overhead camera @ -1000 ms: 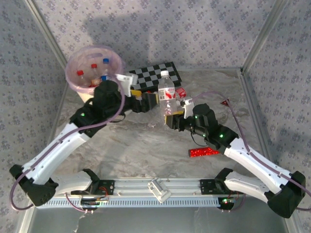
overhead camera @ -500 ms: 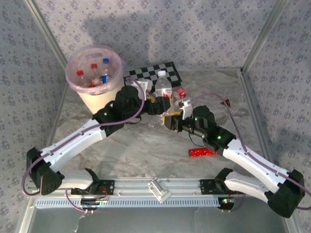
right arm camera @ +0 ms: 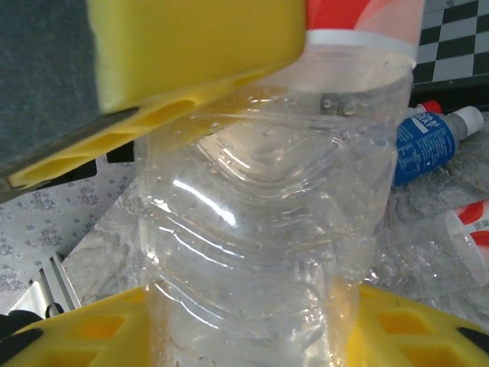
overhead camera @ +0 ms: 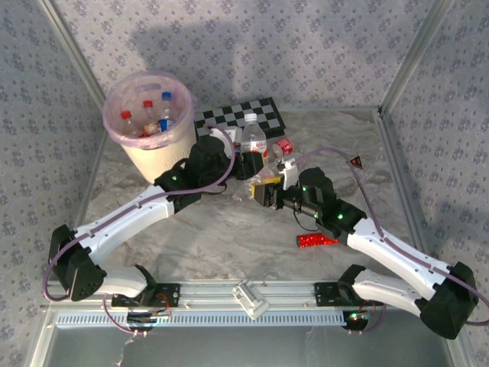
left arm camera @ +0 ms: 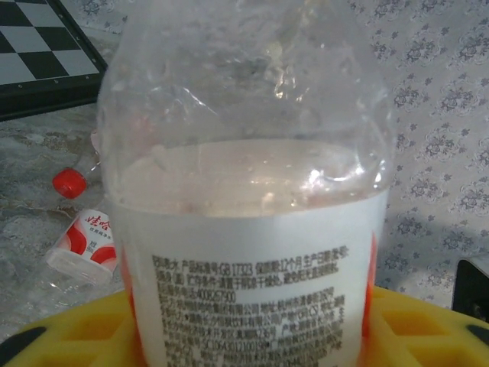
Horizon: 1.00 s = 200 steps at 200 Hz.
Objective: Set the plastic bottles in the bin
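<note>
Bin [overhead camera: 149,162], cream with a pink liner, is set at the far left of the table [overhead camera: 229,229], with several bottles [overhead camera: 147,115] already stowed inside. One upright bottle [overhead camera: 253,139], clear and red-labelled, is held just right of the bin. Its thin wall is buckled between the pinching jaws of the right gripper [overhead camera: 263,189], while the left gripper [overhead camera: 248,162] is placed about the label, its jaws closing. The bottle is judged light, soft and slippery, best taken at the labelled band. Loose bottles [overhead camera: 283,145] are noted lying just behind.
</note>
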Tool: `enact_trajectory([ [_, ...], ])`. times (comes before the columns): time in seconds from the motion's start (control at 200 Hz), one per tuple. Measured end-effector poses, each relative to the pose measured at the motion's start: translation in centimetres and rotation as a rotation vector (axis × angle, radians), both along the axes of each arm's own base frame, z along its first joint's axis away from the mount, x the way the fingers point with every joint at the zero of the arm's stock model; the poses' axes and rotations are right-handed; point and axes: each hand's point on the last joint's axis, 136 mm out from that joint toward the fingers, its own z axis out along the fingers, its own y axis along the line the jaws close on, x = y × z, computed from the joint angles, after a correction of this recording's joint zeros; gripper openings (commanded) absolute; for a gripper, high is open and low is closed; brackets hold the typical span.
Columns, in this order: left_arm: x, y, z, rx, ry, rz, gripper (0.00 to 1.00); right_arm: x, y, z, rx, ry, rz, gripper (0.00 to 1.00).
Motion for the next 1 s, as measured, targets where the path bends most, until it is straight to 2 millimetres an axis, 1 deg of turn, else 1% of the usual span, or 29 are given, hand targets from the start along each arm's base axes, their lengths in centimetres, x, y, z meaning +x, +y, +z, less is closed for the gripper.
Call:
enact_trajectory([
  [0.035,0.0,0.0,0.0,0.003,-0.001,-0.001,0.48,0.0,0.1,0.0,0.001,0.000,0.003,0.81],
  [0.08,0.0,0.0,-0.1,0.006,0.000,-0.004,0.48,0.0,0.1,-0.2,-0.001,0.008,0.004,0.90],
  [0.11,0.0,0.0,-0.1,0.008,-0.002,-0.005,0.47,0.0,0.1,-0.3,-0.007,0.011,0.004,0.95],
  [0.155,-0.1,0.0,-0.2,0.015,-0.004,-0.010,0.46,0.0,0.1,-0.6,-0.024,0.013,0.008,1.00],
  [0.22,-0.1,0.1,-0.1,0.031,-0.008,-0.014,0.45,0.0,-0.1,-1.0,-0.047,0.021,0.002,1.00],
  [0.275,0.2,0.4,0.5,0.044,-0.021,-0.014,0.42,-0.1,-0.4,-1.3,-0.067,0.025,-0.005,1.00],
  [0.355,1.1,1.3,2.0,0.056,-0.054,0.000,0.37,-0.2,-1.0,-1.3,-0.077,0.027,-0.014,1.00],
  [0.44,2.6,3.1,4.2,0.076,-0.101,0.034,0.31,-0.2,-2.3,-0.9,-0.081,0.023,-0.044,1.00],
  [0.505,3.9,5.1,6.1,0.092,-0.142,0.072,0.27,0.0,-3.3,-0.6,-0.081,0.019,-0.076,1.00],
  [0.56,5.1,7.3,8.0,0.102,-0.182,0.113,0.22,0.1,-4.0,-0.4,-0.080,0.016,-0.096,1.00],
  [0.645,6.9,11.4,11.1,0.120,-0.240,0.200,0.14,-0.1,-4.6,-0.8,-0.090,0.025,-0.109,1.00],
  [0.66,7.3,12.5,11.7,0.128,-0.254,0.223,0.13,-0.1,-4.7,-1.0,-0.093,0.028,-0.110,1.00],
  [0.68,7.6,13.2,12.2,0.133,-0.263,0.241,0.12,-0.1,-4.7,-1.2,-0.098,0.034,-0.112,1.00],
  [0.73,8.5,16.2,13.6,0.161,-0.291,0.307,0.07,-0.2,-4.9,-1.8,-0.109,0.046,-0.115,1.00],
  [0.765,8.9,17.9,14.4,0.181,-0.306,0.344,0.04,-0.3,-5.0,-2.1,-0.118,0.055,-0.116,1.00],
  [0.815,9.3,20.2,15.2,0.214,-0.321,0.395,0.00,-0.3,-5.1,-2.5,-0.129,0.066,-0.117,1.00],
  [0.875,9.7,22.7,15.9,0.256,-0.331,0.446,0.00,-0.4,-5.2,-2.7,-0.134,0.073,-0.119,1.00],
  [0.935,10.3,24.6,16.0,0.301,-0.333,0.480,0.00,-0.4,-5.3,-2.8,-0.140,0.079,-0.121,1.00],
  [1.0,11.1,26.3,15.6,0.353,-0.323,0.503,0.00,-0.3,-5.5,-3.0,-0.144,0.084,-0.125,1.00],
])
